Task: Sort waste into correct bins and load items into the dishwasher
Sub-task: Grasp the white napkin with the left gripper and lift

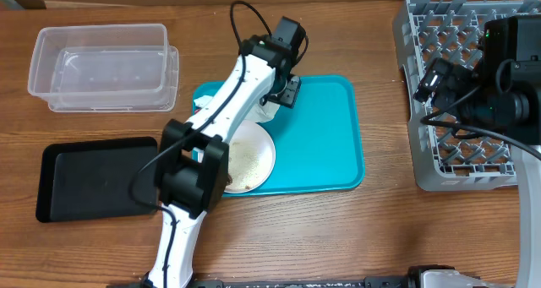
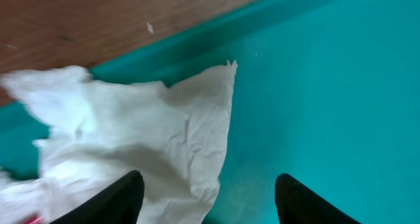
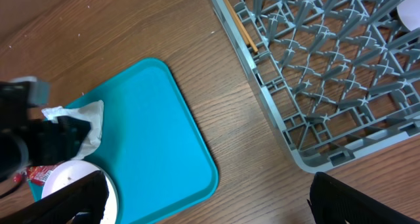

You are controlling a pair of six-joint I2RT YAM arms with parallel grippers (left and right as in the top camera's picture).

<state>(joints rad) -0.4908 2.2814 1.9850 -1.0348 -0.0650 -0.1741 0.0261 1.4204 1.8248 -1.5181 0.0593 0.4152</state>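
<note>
- Far left, a clear tub [image 1: 101, 67] sits near the back edge of the worktop [image 1: 338, 237]. A black tray [image 1: 93, 180] lies in front of it with a strip of bare wood between them.
- The left arm [image 1: 228, 102] runs up from the front edge. It crosses the black tray's right end and covers the left part of a white plate [image 1: 254, 157].
- The plate rests on the front left corner of a teal tray [image 1: 330, 136], with rice grains [image 1: 245, 163] scattered on it.
- A red wrapper [image 3: 39, 176] shows at the tray's left edge, just beside the plate.
- A crumpled napkin [image 2: 151, 132] lies in the teal tray's back left corner, against the raised rim.
- The left pincer [image 2: 207, 201] hangs low over that corner with its fingers apart. One finger is over the napkin and the other over bare tray, so the napkin's edge lies between them, not yet pinched.
- The right half of the teal tray is bare.
- A band of open wood separates the tray from the grey dish rack [image 1: 448, 35] at the right edge.
- A chopstick [image 3: 243, 28] lies in the rack along its left wall.
- The right pincer [image 3: 216, 199] hovers above the rack's left side with its fingers spread wide and nothing between them. The right arm hides much of the rack from overhead.
</note>
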